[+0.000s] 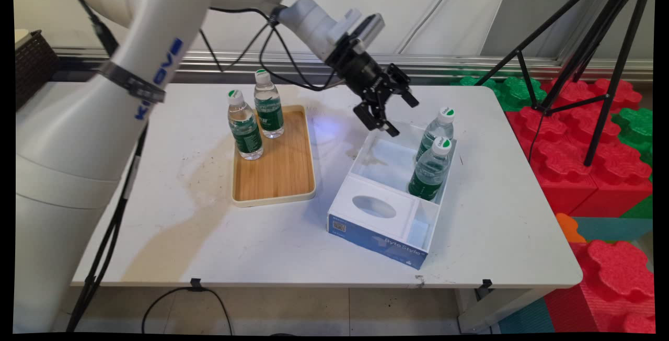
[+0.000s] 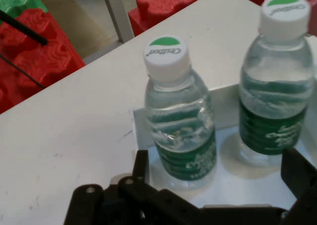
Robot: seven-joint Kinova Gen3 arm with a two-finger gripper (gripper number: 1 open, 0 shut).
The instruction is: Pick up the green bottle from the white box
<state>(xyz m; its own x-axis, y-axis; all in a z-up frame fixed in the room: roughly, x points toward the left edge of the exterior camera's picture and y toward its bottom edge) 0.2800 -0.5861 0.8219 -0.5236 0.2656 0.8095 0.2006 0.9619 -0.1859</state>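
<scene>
nearest the camera, a blue-sided white box (image 1: 389, 200) is seen on the white table (image 1: 183, 226), divided into compartments. two water bottles are stood upright in its far right compartment: the far bottle (image 1: 438, 127) and the near bottle (image 1: 431, 169), close together, perhaps touching. in the hand view these are shown just ahead of the fingers, the far bottle (image 2: 179, 116) nearer the centre, the near bottle (image 2: 277, 81) to its right. the gripper (image 1: 389, 113) is held above the box's far left corner, fingers spread apart, nothing between them. two more bottles are stood at the far end of a wooden tray (image 1: 277, 184) left of the box: one (image 1: 244, 126) on its left rim side, another (image 1: 268, 105) behind it. two in the box and two on the tray is the division shown. a black tripod (image 1: 575, 48) and red foam blocks (image 1: 601, 163) are seen at right.
</scene>
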